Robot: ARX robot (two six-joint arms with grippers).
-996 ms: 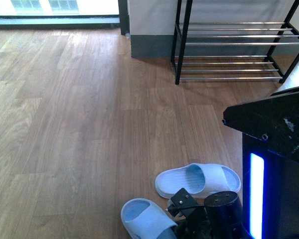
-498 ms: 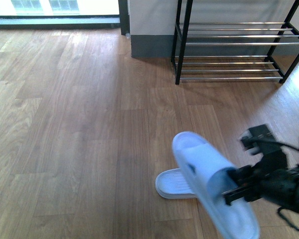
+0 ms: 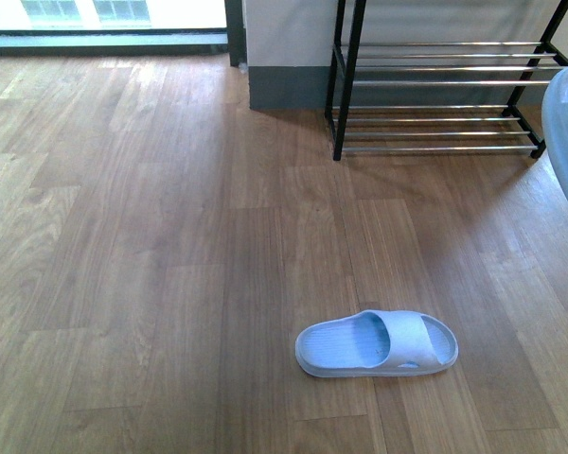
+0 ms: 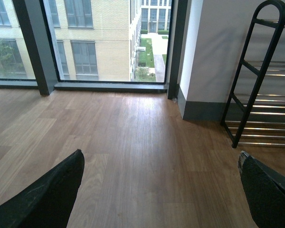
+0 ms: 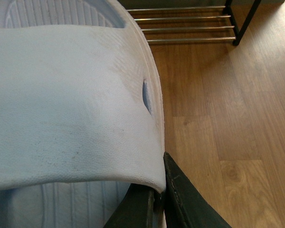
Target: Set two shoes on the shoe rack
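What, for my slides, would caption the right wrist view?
Right hand gripping a pale blue slide above the wood floor, shoe rack ahead.

Dark fingers [image 5: 186, 202] pinch the pale slide [image 5: 71, 109] (rack [image 5: 180, 23] beyond).

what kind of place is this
Likely a home entryway: wood plank floor, a shoe rack against the wall, a pale blue slide lying loose, tall windows.
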